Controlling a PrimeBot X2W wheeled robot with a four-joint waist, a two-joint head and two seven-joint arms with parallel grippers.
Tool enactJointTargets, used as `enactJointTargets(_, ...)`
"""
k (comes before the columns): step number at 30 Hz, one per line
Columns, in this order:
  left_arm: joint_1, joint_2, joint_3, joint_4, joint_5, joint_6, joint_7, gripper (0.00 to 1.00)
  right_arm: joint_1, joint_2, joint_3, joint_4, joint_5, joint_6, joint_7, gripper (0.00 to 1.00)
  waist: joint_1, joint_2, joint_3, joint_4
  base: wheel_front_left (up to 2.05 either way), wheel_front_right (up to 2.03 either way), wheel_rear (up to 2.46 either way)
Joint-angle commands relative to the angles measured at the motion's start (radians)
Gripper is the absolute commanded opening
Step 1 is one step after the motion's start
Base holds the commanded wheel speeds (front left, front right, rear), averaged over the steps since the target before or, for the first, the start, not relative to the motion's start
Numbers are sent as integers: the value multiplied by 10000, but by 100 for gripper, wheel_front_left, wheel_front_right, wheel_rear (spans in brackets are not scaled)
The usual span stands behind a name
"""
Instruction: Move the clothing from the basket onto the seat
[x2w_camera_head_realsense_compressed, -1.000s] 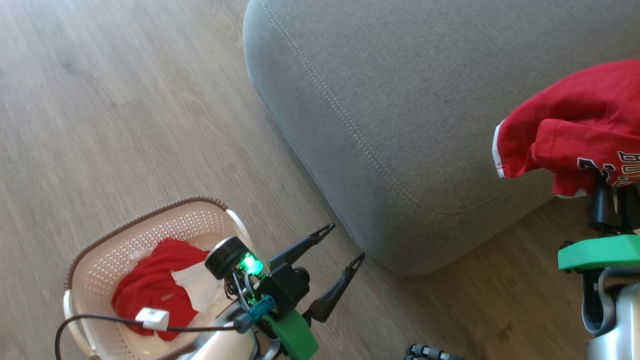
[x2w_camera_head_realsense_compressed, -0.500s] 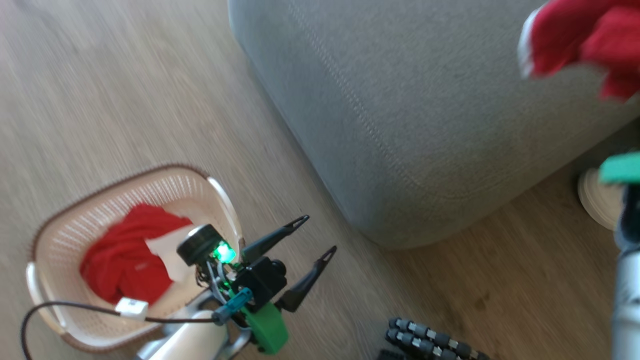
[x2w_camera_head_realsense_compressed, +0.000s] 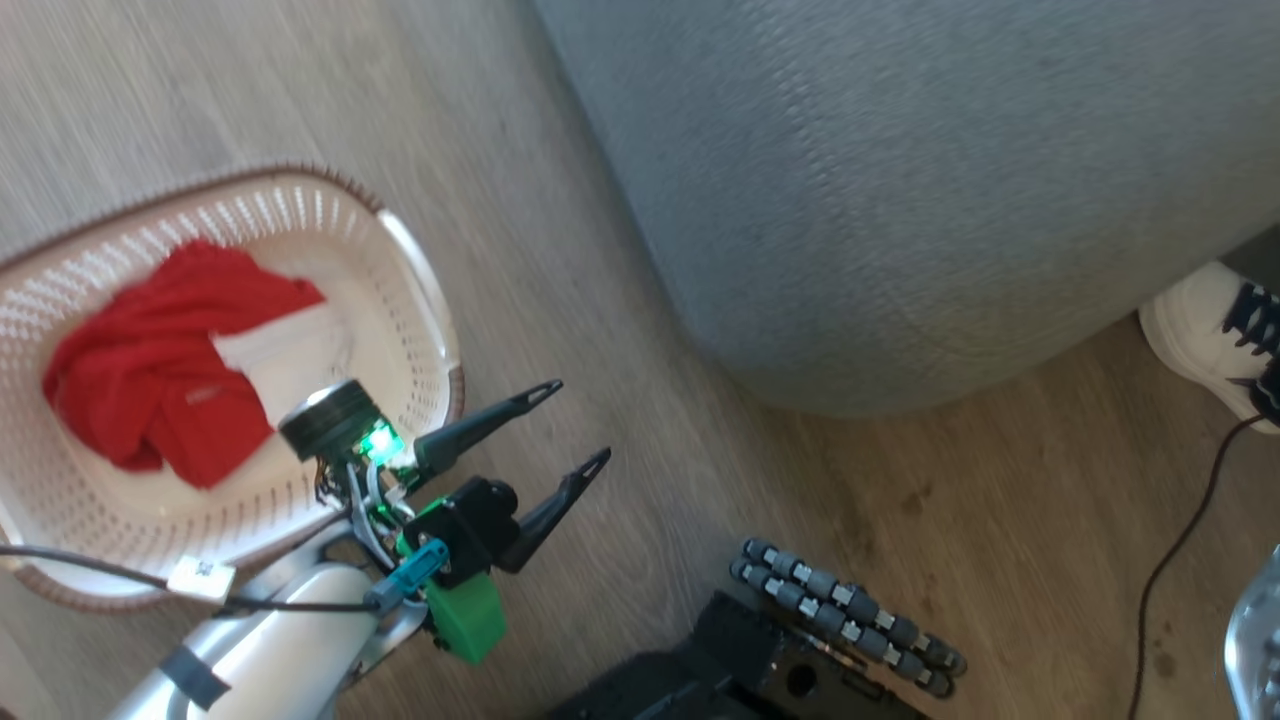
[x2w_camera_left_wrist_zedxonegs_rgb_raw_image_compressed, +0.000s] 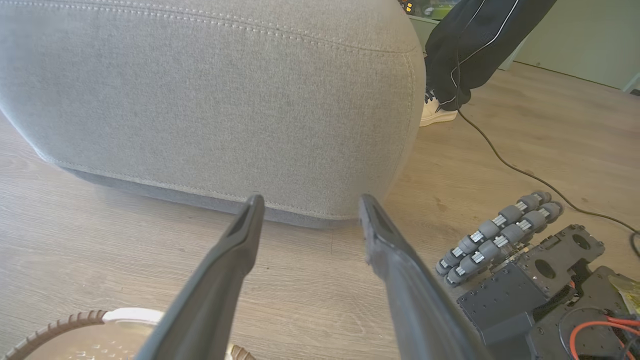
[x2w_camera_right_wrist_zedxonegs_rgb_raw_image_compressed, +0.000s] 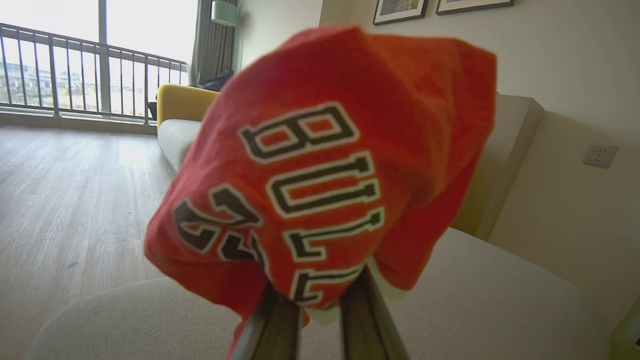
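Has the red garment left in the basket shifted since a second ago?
No. The red garment lies the same against the basket rim; the camera moved.

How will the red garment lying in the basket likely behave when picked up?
Probably floppy: the red garment lies crumpled in the basket, and the jersey drapes over the right gripper. Likely light, though a trailing fold may catch its rim.

A red jersey lettered "BULLS 23" in black and white hangs bunched, pinched at its lower edge by the right gripper. A second red garment with white trim lies crumpled inside the cream perforated basket, near the large grey seat.
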Motion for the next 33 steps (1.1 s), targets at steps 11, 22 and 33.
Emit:
enactJointTargets(11, -619, -109, 121, -410, 131, -2, -51, 100, -2213, -1162, 308, 4095, -393, -2, -65, 0, -4, 0, 1214, 1067, 0, 0, 0)
enactJointTargets(22, -820, -281, 56, -485, 147, -5, -51, 100, -2511, -1405, 541, 5917, -630, -2, -65, 0, -4, 0, 1228, 1359, 0, 0, 0)
enactJointTargets(33, -858, -323, 284, -393, 118, -1, -51, 100, -2671, -1482, 808, 6603, -739, -2, -65, 100, -4, 0, 979, 1324, 0, 0, 0)
